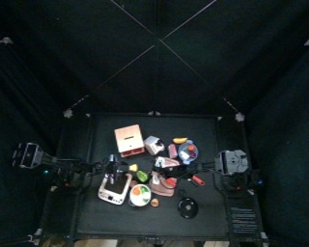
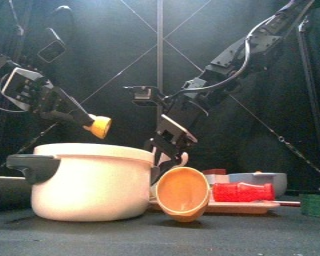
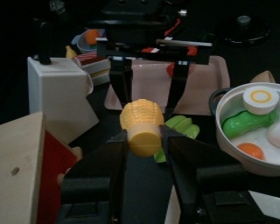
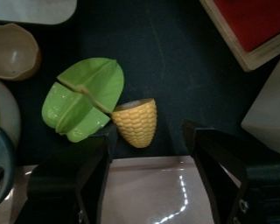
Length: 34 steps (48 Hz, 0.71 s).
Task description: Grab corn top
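Corn (image 3: 143, 127), knobbly yellow cone, lying on the table; right hand (image 4: 150, 157) jaws apart above it

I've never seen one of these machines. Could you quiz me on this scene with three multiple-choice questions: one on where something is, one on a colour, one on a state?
1. Where is the orange bowl?
A. inside the pot
B. beside the white pot, tipped on its side
C. hanging from an arm

2. What colour is the leaf beside the corn?
A. green
B. red
C. white

3. How do the right gripper's jaws stand?
A. shut on the leaf
B. shut on a cup
C. open

Answers:
1. B: in the front view the orange bowl leans next to the white pot.
2. A: the leaf by the corn is green.
3. C: the right gripper has its jaws wide apart.
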Motion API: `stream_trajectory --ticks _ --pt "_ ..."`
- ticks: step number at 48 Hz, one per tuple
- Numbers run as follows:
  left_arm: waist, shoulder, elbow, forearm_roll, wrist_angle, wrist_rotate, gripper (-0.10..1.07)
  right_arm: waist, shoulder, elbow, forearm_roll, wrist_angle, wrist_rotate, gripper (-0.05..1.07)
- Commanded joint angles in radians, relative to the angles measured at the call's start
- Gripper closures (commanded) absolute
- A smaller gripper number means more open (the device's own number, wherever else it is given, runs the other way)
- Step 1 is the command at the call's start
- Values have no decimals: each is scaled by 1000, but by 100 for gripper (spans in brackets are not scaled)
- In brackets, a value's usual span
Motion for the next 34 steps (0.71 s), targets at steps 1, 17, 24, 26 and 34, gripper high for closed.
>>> stream_trajectory --ticks 1,17,24,26,34 --pt "-2 -3 -9 -11 -5 0 38 -14 -6 -37 2 -6 -3 11" --pt "-2 -3 -8 -12 -5 0 38 -20 38 -67 3 -23 -6 11" --pt "-2 -3 -6 -12 -5 0 38 -20 51 -69 6 -32 -6 12" --pt "-2 -2 -6 -12 -3 0 38 -20 54 -67 8 -34 -6 13" --pt "-2 -3 -6 -12 -5 0 38 -17 52 -64 14 -32 -6 23"
